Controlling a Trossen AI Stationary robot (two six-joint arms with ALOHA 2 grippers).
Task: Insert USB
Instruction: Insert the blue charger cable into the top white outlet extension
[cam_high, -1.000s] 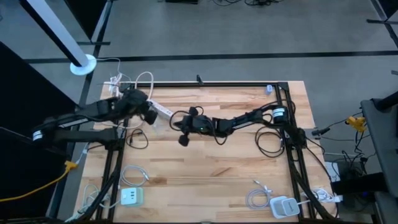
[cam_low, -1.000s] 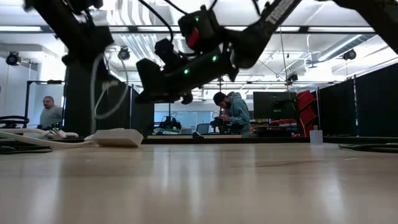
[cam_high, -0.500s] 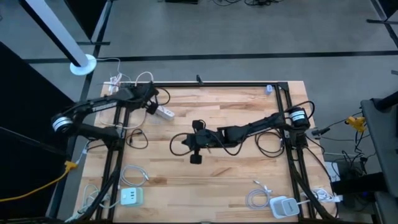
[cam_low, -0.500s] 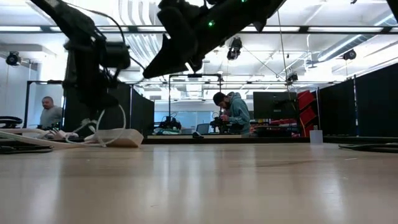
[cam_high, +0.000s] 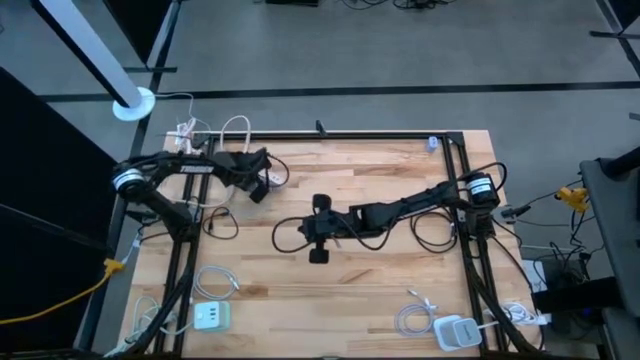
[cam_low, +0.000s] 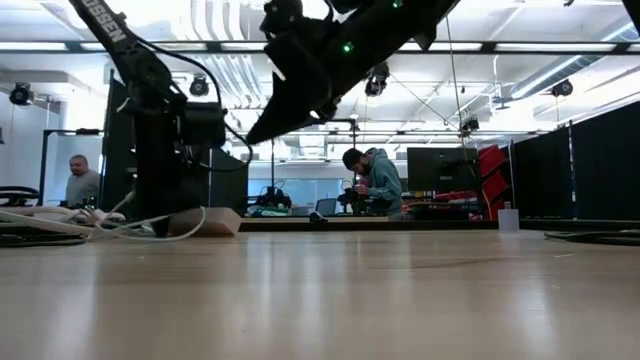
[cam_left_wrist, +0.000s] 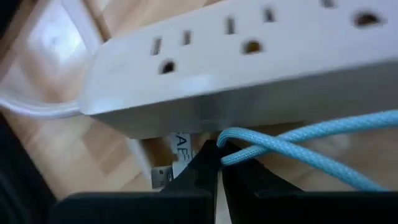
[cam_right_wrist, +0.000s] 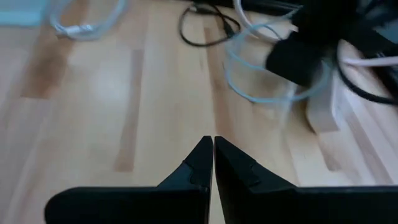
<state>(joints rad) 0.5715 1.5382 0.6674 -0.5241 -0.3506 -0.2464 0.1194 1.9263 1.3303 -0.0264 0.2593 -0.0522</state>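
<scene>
Spanning the view, wooden table (cam_low: 400, 300) (person (cam_low: 375, 185) behind).

White power strip (cam_left_wrist: 261, 56), light-blue braided cable (cam_left_wrist: 311, 140), pale striped wooden table (cam_high: 380, 290).

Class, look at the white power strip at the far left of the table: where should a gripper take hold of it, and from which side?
Probably across the long narrow body of the power strip, from above, fingers on its two long side walls. It lies flat with the sockets facing up, so the sides are the graspable faces. Stay clear of the end where the left gripper pinches the blue cable.
</scene>
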